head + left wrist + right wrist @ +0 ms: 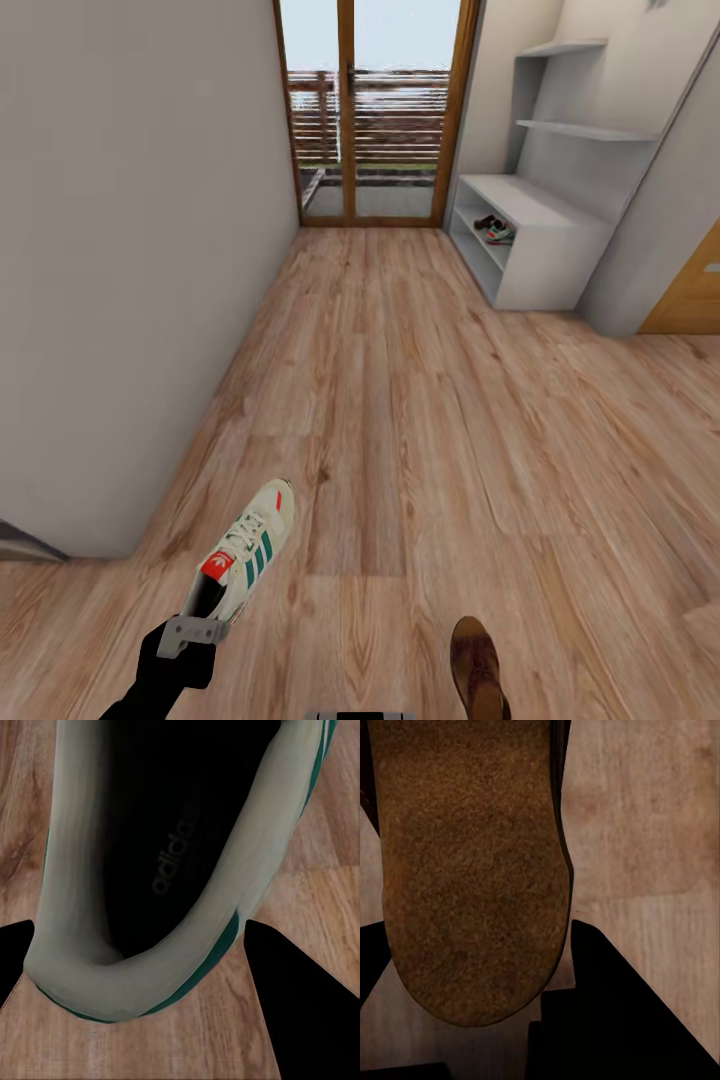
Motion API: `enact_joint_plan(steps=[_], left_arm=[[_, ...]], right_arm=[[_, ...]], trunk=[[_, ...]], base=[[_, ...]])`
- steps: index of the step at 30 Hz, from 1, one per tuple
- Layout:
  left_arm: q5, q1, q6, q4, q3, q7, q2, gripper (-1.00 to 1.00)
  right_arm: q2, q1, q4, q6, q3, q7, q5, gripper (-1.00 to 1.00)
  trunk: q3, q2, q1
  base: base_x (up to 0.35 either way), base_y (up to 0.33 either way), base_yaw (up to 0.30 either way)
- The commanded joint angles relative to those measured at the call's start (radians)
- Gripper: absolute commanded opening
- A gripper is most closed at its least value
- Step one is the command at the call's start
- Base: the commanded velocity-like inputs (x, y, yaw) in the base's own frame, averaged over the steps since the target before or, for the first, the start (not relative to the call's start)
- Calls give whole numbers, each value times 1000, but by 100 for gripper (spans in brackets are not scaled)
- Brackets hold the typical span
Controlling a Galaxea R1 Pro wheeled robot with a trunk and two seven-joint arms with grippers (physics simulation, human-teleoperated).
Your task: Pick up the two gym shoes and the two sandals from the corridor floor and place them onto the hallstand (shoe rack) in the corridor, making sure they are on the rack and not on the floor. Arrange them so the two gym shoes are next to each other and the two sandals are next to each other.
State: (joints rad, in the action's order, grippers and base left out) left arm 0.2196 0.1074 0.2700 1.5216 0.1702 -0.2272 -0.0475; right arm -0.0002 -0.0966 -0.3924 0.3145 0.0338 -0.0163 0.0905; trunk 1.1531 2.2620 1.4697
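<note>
A gym shoe (246, 556) is gripped at its heel by the left gripper (190, 632) in the lower left of the head view, toe pointing up and away over the corridor floor (400, 400). In the left wrist view the heel collar (142, 975) is seen clamped between the two dark fingers (300, 1005). At the bottom edge, right of centre, a brown sandal (476, 668) is seen; in the right wrist view its heel end (472, 892) sits between the right gripper's fingers (615, 1012), so it looks grasped. The hallstand (545, 235) stands in the upper right, well apart, with another gym shoe (496, 231) tucked on its low shelf.
</note>
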Motion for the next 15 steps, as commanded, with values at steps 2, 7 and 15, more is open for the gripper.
enact_joint_plan(steps=[2, 7, 15], left_arm=[[0, 0, 0, 0, 0, -1, 0, -100], [0, 0, 0, 0, 0, -1, 0, -100], [0, 0, 0, 0, 0, -1, 0, -100]], right_arm=[[0, 0, -2, 0, 0, -1, 6, -100], [-2, -2, -10, 0, 2, -1, 10, -100], [-4, -3, -93, 2, 4, -3, 12, -100]], trunk=[[0, 0, 0], [0, 0, 0], [0, 0, 0]], base=[[334, 0, 0], [334, 0, 0], [334, 0, 0]])
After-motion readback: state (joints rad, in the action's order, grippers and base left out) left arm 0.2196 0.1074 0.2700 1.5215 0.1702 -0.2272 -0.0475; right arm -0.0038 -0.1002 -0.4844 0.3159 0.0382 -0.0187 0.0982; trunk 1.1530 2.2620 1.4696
